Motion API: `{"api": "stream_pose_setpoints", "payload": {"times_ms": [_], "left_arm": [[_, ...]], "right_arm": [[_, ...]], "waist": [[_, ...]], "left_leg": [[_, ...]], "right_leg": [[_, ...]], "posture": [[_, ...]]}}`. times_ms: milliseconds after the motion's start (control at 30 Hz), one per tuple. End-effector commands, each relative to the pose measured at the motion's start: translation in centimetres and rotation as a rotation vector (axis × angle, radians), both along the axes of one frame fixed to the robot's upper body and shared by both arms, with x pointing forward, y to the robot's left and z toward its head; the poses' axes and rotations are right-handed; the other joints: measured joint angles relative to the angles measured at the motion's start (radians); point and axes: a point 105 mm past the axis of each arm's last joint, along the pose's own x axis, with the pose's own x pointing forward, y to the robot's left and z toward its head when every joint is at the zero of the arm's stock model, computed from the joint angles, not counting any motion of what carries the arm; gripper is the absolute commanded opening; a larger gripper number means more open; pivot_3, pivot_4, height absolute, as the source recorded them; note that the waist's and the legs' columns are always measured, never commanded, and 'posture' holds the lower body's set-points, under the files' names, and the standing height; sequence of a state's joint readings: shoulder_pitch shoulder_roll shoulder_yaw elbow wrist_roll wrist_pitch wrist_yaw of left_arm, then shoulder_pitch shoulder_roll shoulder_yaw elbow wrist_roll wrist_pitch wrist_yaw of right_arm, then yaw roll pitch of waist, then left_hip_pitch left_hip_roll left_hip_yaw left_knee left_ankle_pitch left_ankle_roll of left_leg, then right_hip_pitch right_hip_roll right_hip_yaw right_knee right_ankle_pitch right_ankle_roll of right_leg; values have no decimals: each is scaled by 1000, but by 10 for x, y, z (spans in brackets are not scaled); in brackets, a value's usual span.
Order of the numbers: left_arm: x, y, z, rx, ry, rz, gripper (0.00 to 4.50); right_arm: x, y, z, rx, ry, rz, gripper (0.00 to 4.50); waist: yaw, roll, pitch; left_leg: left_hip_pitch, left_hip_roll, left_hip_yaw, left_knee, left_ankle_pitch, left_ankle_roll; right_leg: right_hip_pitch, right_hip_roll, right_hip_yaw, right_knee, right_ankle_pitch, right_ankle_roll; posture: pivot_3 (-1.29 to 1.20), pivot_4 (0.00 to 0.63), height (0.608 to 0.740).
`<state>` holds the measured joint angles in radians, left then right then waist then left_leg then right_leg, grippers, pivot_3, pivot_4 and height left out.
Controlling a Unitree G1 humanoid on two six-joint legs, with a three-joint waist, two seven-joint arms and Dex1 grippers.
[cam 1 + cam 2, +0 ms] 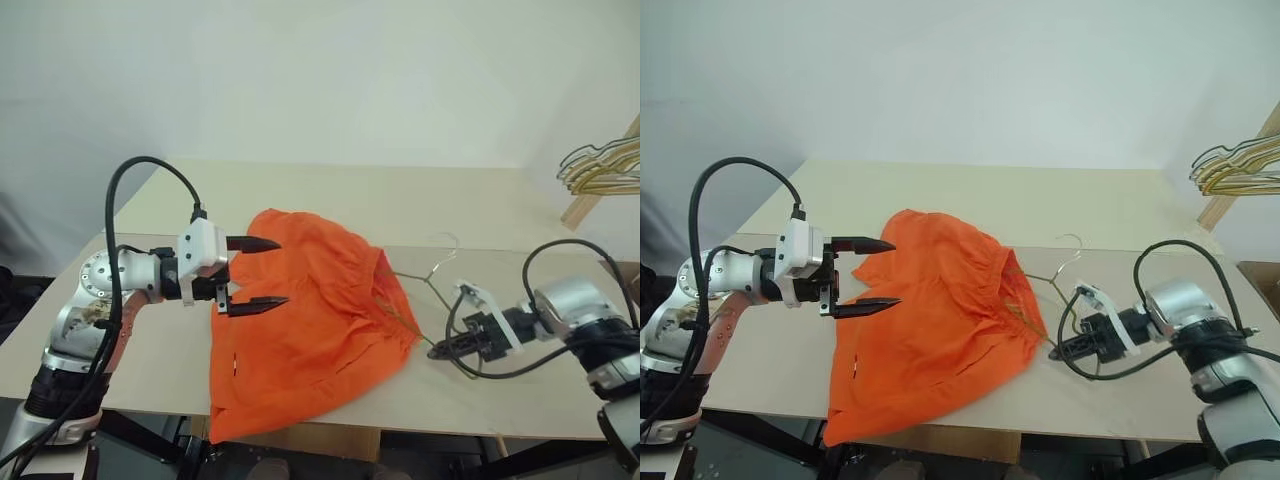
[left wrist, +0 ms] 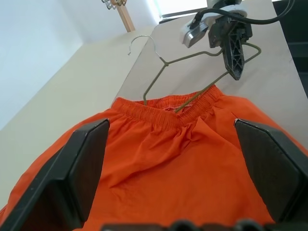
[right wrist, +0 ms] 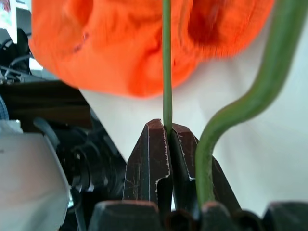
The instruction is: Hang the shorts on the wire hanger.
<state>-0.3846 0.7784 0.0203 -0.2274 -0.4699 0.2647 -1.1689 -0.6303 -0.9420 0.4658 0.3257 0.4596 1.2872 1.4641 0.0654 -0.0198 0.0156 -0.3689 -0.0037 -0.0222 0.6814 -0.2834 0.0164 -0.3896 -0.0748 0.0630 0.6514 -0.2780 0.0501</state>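
Head stereo pair overlooking table (image 1: 150,360) (shared scene), wrist cameras close along fingers

The shorts (image 1: 310,320) are matt orange cloth, the wire hanger (image 2: 166,72) thin olive metal wire, the table (image 1: 420,200) smooth and pale.

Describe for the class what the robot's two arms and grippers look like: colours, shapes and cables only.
Both arms are silver-grey metal with rounded joint housings and black bands. A thick black cable loops above each forearm. The left gripper has a white block-shaped body and two black fingers tapering to points. The right gripper has a black body with a white bracket on top and two black pointed fingers.
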Motion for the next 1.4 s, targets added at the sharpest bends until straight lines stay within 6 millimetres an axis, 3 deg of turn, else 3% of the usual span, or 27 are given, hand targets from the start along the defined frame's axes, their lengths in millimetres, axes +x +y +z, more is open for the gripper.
{"api": "stream_pose_setpoints", "payload": {"times_ms": [33, 167, 467, 567, 800, 933, 1067, 1267, 1400], "left_arm": [[-2, -2, 6, -6, -43, -5, 4488], [-4, -4, 4, -12, -31, -22, 4488], [1, -8, 8, -9, -42, -40, 4488], [0, -6, 9, -5, -44, -36, 4488], [-4, -4, 7, -7, -49, -13, 4488], [-7, -2, 6, -5, -50, -3, 4488], [-9, 0, 5, -2, -49, 7, 4488], [-8, 0, 7, -3, -49, 12, 4488], [-2, -2, 10, -10, -57, 10, 4488]], "right_arm": [[-16, 4, 7, 32, 30, 38, 0], [-20, 1, 4, 3, 18, 16, 0], [47, 8, 25, -57, -159, -129, 0], [61, 11, 29, -71, -179, -146, 0], [80, 17, 13, -117, -168, -143, 0], [80, 15, -4, -157, -142, -118, 0], [83, 17, -4, -135, -141, -128, 0], [106, 18, 17, -54, -292, -219, 0], [113, 24, 38, 27, -445, -174, 0]], "waist": [[1, 0, 0], [-1, 0, 0], [-19, 0, 0], [-22, 0, 0], [-21, 0, 0], [-20, 0, 0], [-16, 0, 0], [-15, 0, 0], [-16, 0, 0]], "left_leg": [[0, 0, 0, 0, 0, 0], [0, 0, 0, 0, 0, 0], [1, 0, 0, -1, 0, 0], [0, 0, 0, -1, 0, 0], [0, 0, 0, -1, 0, 0], [0, 0, 0, -1, 0, -1], [1, 0, 0, -1, 1, -1], [1, 0, 0, -1, 1, -2], [1, 0, 0, -2, 1, -2]], "right_leg": [[0, 0, 0, 0, 0, 0], [1, 0, 0, -2, 0, 0], [1, 1, 0, -2, 1, -1], [1, 0, 0, -2, 1, -1], [0, 0, 0, -2, 1, -1], [0, 0, 0, -1, 1, -1], [0, 0, 0, -1, 1, -1], [0, 0, 0, 4, 1, -1], [-1, 0, 0, 5, 1, -1]], "posture": [[132, 0, 740], [108, 0, 740], [109, 0, 740], [124, 0, 740], [160, 0, 740], [183, 0, 740], [190, 0, 740], [178, 0, 740], [156, 0, 740]]}}
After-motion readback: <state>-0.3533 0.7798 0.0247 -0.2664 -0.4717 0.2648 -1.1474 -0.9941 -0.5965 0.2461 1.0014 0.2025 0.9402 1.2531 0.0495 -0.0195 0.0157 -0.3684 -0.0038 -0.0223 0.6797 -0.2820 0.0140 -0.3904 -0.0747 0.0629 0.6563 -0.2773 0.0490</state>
